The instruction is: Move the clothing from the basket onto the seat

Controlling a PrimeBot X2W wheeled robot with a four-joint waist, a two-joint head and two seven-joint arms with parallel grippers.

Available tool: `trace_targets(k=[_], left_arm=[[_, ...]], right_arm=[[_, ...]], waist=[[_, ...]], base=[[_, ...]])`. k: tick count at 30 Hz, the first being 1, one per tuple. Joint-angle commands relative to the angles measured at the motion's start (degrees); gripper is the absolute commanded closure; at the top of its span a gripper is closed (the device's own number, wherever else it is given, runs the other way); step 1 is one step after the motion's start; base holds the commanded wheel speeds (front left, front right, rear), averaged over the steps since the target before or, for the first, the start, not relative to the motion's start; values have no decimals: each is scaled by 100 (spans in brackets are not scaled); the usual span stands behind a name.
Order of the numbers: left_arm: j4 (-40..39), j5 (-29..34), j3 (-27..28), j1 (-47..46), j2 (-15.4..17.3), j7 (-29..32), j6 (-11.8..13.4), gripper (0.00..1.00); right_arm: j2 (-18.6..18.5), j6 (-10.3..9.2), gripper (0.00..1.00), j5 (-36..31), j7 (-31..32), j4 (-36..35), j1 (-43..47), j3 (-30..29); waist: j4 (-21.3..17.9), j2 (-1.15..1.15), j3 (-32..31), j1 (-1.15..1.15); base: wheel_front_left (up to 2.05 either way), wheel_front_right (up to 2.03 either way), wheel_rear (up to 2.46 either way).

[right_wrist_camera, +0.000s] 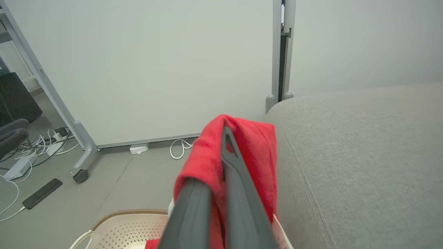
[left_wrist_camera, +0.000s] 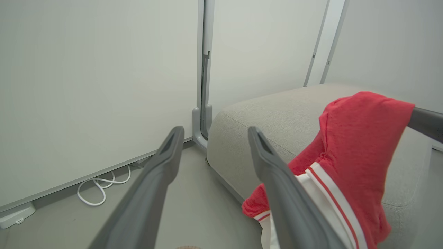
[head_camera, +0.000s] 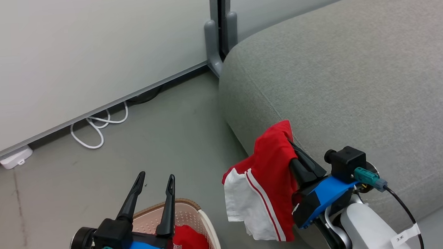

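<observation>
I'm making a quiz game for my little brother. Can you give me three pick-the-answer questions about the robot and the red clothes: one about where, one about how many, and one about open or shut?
1. Where is the red garment with white striped trim?
A. Flat on the floor.
B. Hanging from the right gripper beside the grey sofa cushion.
C. On a hanger.

2. How many red garments can be seen?
A. One.
B. Two.
C. Four.

3. How do the left gripper's fingers stand?
A. Shut on cloth.
B. Shut on a sock.
C. Spread open, holding nothing.

Answers:
1 B: it drapes off the shut dark fingers at the cushion's edge.
2 B: one is held, and the second red garment lies in the cream laundry basket.
3 C: a wide gap shows between the two fingers.
</observation>
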Motion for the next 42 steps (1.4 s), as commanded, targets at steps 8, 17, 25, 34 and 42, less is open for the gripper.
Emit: trace_targets(k=[8,17,25,34,42], left_arm=[[-82,144,132,-173,-32,-26,-59,0],[-114,218,232,-224,25,-25,-80,0],[-71,223,178,-223,42,-26,-93,0],[-130,207,171,-271,88,-25,-93,0],[-404,298,118,-501,337,-25,-81,0]], right_arm=[[-13,3,100,52,74,-405,150,20],[-11,3,100,96,65,-585,234,4],[-11,3,100,121,32,-608,266,-63],[-11,3,100,-165,53,-698,-142,-434],[-9,3,100,-636,289,-919,-1325,-1573]], waist=[[-660,0,307,0],[-1001,0,429,0],[-1030,0,429,0],[-925,0,583,0],[-767,0,1244,0]], base=[[0,0,0],[0,0,0],[0,0,0],[0,0,0],[0,0,0]])
